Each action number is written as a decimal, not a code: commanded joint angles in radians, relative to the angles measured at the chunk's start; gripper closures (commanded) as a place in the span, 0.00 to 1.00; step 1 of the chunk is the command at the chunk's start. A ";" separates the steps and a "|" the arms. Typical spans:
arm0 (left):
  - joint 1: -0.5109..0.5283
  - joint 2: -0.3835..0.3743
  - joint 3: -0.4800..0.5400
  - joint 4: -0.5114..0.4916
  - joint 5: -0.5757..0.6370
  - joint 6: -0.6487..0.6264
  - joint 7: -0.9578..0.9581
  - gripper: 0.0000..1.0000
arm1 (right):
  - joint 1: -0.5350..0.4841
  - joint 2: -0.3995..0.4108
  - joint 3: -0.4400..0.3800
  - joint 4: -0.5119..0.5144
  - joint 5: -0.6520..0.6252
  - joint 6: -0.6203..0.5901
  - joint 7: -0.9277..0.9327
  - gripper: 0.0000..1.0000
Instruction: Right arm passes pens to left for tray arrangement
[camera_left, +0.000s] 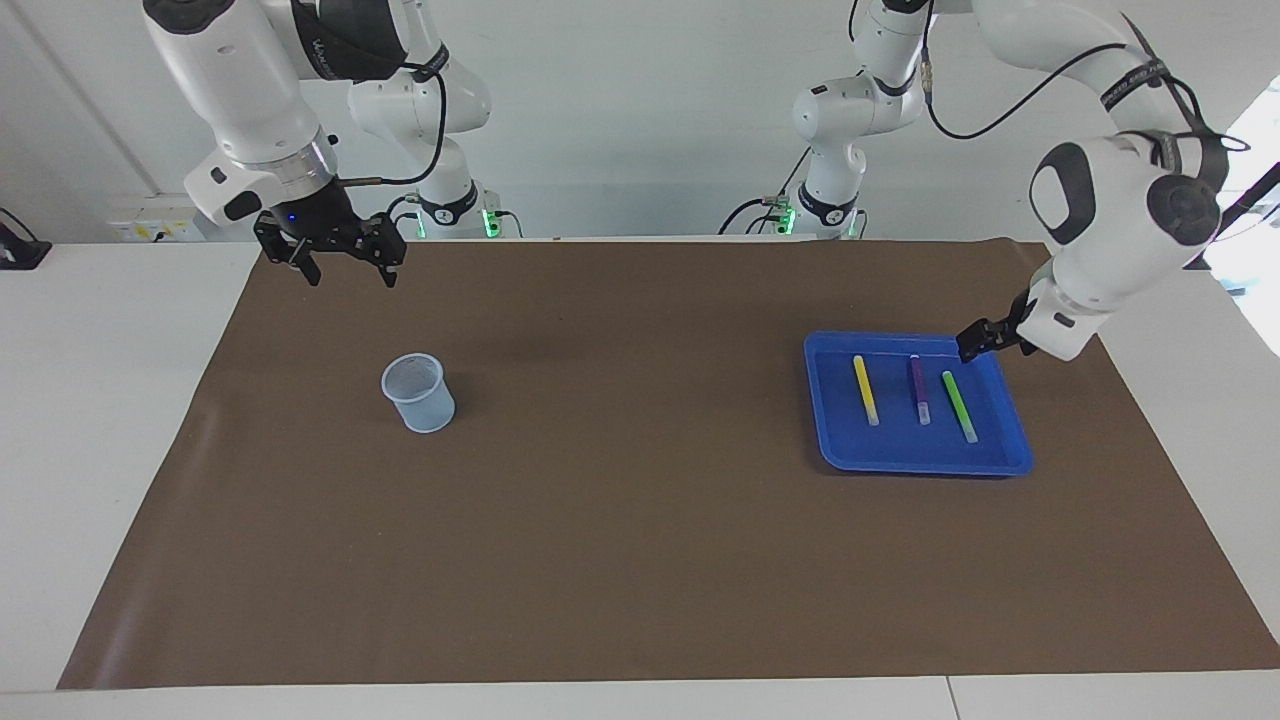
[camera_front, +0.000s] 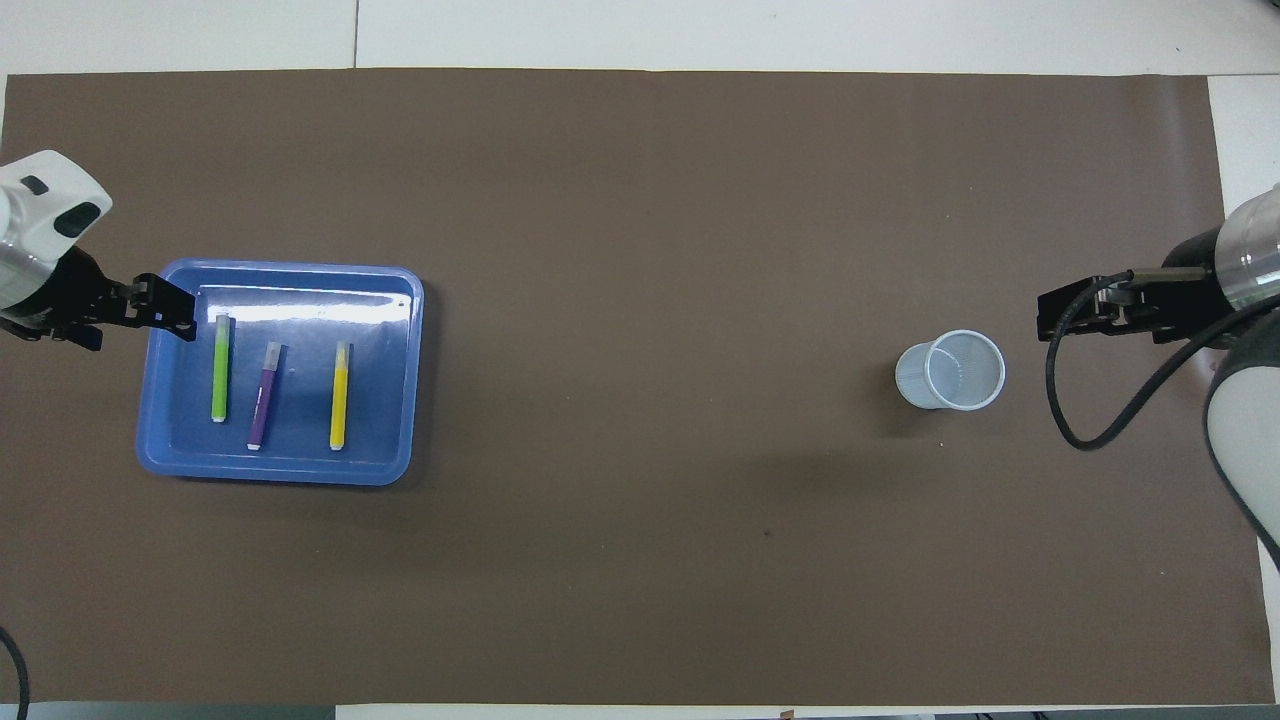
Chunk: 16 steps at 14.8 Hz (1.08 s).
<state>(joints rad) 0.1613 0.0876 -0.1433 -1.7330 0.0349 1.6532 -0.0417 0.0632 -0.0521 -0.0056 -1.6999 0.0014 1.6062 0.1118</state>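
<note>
- The left end effector (camera_left: 975, 343) hangs in the air over the rim of the blue tray (camera_left: 1000, 465), at the tray's edge toward the left arm's end of the tabletop (camera_left: 640, 560); its fingers are spread and it carries nothing.
- Just beside that end effector, inside the tray, lies the green pen (camera_left: 959, 405), with the purple pen (camera_left: 919, 389) next to it and the yellow pen (camera_left: 865, 389) after that, each apart from its neighbour and lying flat, roughly parallel.
- The right end effector (camera_left: 345, 273) waits released and empty above the brown mat (camera_left: 640, 500) at the right arm's end of the tabletop.
- Near the right end effector a clear plastic cup (camera_left: 418, 392) stands upright on the mat, farther from the robots than the spot under that end effector, well apart from the tray.
</note>
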 joint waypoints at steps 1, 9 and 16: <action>-0.005 -0.147 0.004 -0.019 -0.030 -0.094 -0.050 0.00 | -0.011 0.002 -0.002 0.003 0.020 -0.003 0.017 0.00; -0.126 -0.203 0.043 0.114 -0.029 -0.267 -0.058 0.00 | -0.011 0.002 -0.002 0.002 0.020 -0.006 0.015 0.00; -0.270 -0.174 0.188 0.136 -0.036 -0.297 -0.055 0.00 | -0.011 0.002 -0.002 0.003 0.020 -0.006 0.015 0.00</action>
<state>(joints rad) -0.0920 -0.1108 0.0250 -1.5755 0.0092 1.3176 -0.0937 0.0590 -0.0520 -0.0102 -1.6999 0.0014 1.6062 0.1126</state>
